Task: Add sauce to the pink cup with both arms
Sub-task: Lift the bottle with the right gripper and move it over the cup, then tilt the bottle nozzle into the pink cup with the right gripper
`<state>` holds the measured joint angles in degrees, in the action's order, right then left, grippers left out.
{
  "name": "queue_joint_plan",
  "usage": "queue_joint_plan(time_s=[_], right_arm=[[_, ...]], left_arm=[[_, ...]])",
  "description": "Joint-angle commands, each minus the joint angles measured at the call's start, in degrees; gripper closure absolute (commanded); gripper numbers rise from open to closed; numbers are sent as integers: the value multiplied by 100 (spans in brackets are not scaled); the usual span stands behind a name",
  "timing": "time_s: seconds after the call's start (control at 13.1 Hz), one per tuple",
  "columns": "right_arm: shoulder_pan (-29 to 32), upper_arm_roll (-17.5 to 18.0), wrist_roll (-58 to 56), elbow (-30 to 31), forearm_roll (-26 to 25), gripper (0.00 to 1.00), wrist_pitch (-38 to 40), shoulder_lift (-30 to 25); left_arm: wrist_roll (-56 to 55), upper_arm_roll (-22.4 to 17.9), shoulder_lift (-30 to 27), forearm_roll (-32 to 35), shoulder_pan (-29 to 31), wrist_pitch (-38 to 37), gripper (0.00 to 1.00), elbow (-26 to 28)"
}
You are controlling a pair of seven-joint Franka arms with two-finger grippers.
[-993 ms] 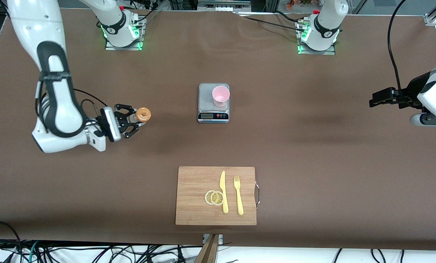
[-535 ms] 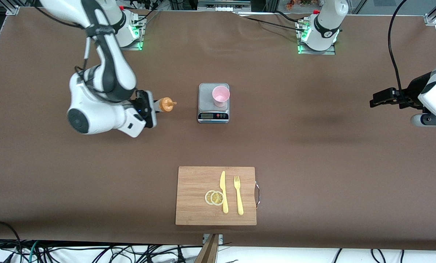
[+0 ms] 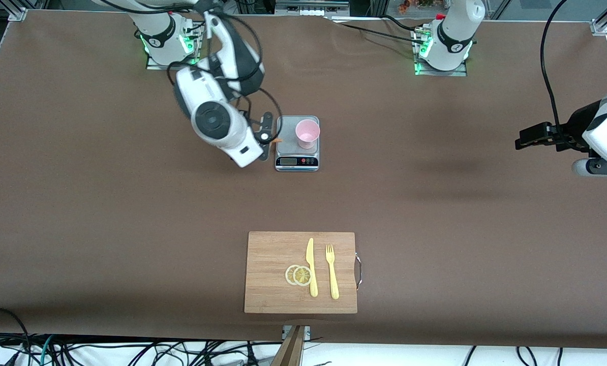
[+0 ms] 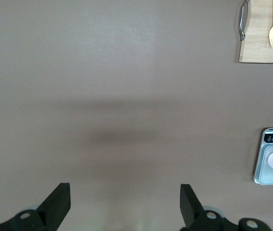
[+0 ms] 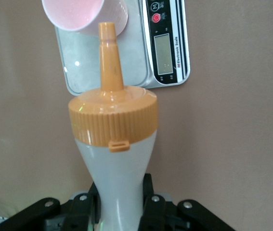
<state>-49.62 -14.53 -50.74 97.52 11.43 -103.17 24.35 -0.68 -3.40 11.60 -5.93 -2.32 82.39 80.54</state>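
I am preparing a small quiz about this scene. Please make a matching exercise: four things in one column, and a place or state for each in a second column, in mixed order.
Things:
1. pink cup
2. sauce
3. lemon slices
4. left gripper

Places or states:
a. on the cutting board, beside the knife
b. open, holding nothing, waiting
c. on the scale
d. held in the jaws of the right gripper

Pairs: 1-c, 2-d, 3-a, 4-b

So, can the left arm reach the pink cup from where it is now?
Probably yes. The left gripper hangs open and empty over bare table at its own end, and nothing stands between it and the pink cup on the scale. The right gripper holds the sauce bottle beside the cup.
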Motion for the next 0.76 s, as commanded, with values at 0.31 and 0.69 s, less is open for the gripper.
queue_joint_plan(time_s=[0.31,0.69], right_arm=[[-1127,-41,2188,21,-1449,87,-19,-9],[-1761,-41,3438,30,-2311,87,17,193]], left_arm=[[147,-3,18,92,3,-74,0,-91],[147,-12,18,83,12,-74,0,-91]])
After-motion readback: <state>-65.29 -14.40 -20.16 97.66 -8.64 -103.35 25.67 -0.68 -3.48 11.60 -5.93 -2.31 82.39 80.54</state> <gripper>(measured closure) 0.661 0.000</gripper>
